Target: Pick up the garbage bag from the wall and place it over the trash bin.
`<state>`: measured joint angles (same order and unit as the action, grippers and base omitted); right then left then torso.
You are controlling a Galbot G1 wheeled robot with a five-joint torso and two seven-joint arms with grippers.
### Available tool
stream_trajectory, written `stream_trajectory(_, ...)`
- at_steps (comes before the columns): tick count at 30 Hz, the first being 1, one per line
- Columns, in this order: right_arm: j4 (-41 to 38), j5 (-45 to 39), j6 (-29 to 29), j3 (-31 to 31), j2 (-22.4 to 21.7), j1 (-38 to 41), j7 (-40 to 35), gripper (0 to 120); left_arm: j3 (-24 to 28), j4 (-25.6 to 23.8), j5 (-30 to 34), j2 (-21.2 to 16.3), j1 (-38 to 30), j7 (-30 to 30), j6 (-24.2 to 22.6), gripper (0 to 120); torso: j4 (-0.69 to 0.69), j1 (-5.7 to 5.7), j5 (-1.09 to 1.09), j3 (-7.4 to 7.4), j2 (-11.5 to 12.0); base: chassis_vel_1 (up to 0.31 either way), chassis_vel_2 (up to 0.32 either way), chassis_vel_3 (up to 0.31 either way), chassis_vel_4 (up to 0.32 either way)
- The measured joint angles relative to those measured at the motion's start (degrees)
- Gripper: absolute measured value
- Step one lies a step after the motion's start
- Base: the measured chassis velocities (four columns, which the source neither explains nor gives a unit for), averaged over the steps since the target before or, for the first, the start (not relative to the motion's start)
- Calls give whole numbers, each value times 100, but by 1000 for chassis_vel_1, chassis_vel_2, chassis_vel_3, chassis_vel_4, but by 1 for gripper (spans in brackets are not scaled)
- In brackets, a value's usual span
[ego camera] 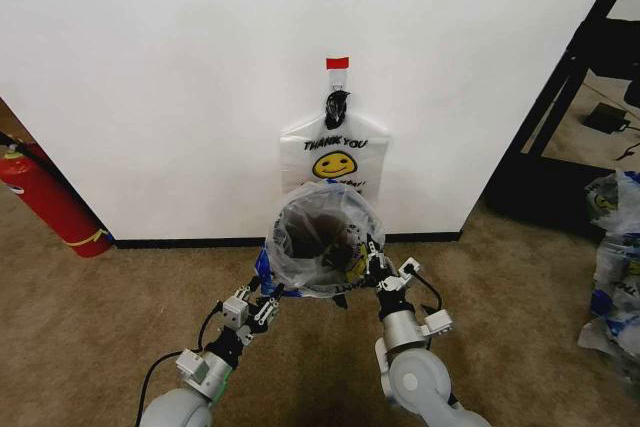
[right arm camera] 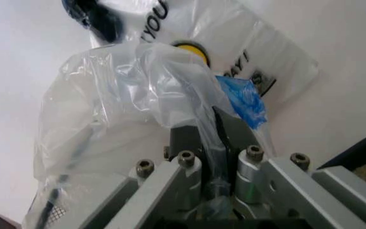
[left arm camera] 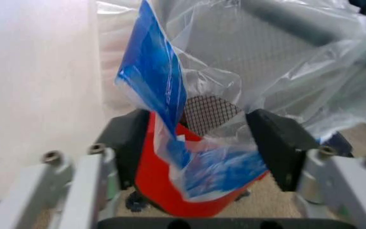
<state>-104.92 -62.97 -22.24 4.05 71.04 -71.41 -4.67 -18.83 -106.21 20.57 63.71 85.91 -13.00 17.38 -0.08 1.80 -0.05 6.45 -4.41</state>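
A translucent garbage bag [ego camera: 325, 202] is draped over the small black trash bin [ego camera: 312, 239], which stands on the carpet against the wall [ego camera: 180, 77]. Another smiley "THANK YOU" bag [ego camera: 335, 152] hangs from the hook [ego camera: 337, 102] under a red tape strip. My right gripper [ego camera: 375, 257] is at the bin's right rim, shut on the bag's film [right arm camera: 126, 86]. My left gripper [ego camera: 262, 307] is low at the bin's front left. It is open, with the bag's blue-printed edge [left arm camera: 154, 76] and the bin's red base [left arm camera: 164, 186] between its fingers [left arm camera: 278, 148].
A red fire extinguisher [ego camera: 50, 202] leans at the wall on the left. A black frame [ego camera: 560, 97] stands at the right, with more bags [ego camera: 615, 257] on the floor beside it. Open carpet lies around my arms.
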Motion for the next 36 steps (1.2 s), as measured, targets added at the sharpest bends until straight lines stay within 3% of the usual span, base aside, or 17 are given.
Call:
stream_trajectory(2,18,-23,4,55,-6,32,8,1,-39,52,-10,-18,15,-188,23,78,0,0,0,0,0,0,0,0,0)
stream_trajectory(10,-41,-101,46,158,-31,44,19,1,-178,210,8,-39,36,-854,186,103,0,0,0,0,0,0,0,0,0)
stream_trajectory(15,-80,-120,50,243,-40,37,19,1,-222,152,83,-17,67,-681,344,111,0,0,0,0,0,0,0,0,0)
stream_trajectory(17,-97,-141,50,275,-51,26,19,1,-220,46,77,-1,109,-297,396,113,0,0,0,0,0,0,0,0,0)
stream_trajectory(24,-145,-162,47,283,-54,-23,22,1,-78,-296,282,90,120,670,119,114,0,0,0,0,0,0,0,0,0)
stream_trajectory(36,-518,-201,123,250,-71,-169,-38,1,-115,-6,-2,137,-87,739,85,101,0,0,-2,0,0,0,0,0,0)
